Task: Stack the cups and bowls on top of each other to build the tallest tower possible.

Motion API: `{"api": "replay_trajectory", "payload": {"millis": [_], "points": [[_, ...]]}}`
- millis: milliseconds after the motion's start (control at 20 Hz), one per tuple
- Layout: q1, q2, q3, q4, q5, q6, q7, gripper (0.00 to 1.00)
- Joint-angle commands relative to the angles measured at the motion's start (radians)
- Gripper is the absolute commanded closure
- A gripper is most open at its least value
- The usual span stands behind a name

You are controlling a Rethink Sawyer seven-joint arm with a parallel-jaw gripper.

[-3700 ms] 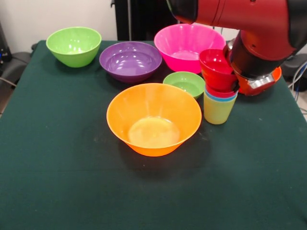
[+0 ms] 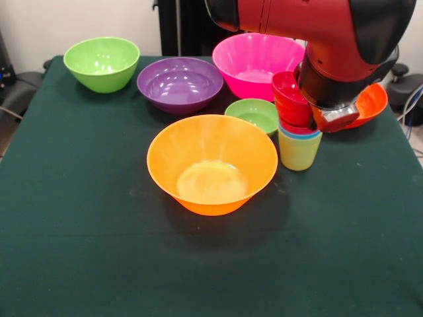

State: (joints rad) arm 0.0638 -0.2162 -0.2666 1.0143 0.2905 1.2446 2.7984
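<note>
Jaws hidden behind small red bowl [image 2: 291, 98]

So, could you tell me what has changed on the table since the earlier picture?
The arm shifted left and lower over the tower, pressing the small red bowl deeper into the cups. More of the red-orange bowl now shows. The other bowls stayed put.

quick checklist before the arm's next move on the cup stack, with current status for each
1. Yellow-green cup upright on the table: ok.
2. Blue cup and red cup nested in it, only rims showing: ok.
3. Small red bowl seated level on the stack: not ok, it tilts.
4. Gripper open or shut: cannot tell, the arm hides it.
5. Small green bowl clear of the stack: ok.
6. Red-orange bowl reachable: cannot tell, partly hidden.
</note>
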Motion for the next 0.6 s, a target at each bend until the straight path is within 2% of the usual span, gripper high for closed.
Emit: {"api": "replay_trajectory", "payload": {"millis": [50, 600], "points": [[-0.031, 0.015, 0.068, 0.066, -0.074, -0.084, -0.062, 1.00], [-0.038, 0.032, 0.077, 0.039, -0.061, -0.078, -0.041, 1.00]]}}
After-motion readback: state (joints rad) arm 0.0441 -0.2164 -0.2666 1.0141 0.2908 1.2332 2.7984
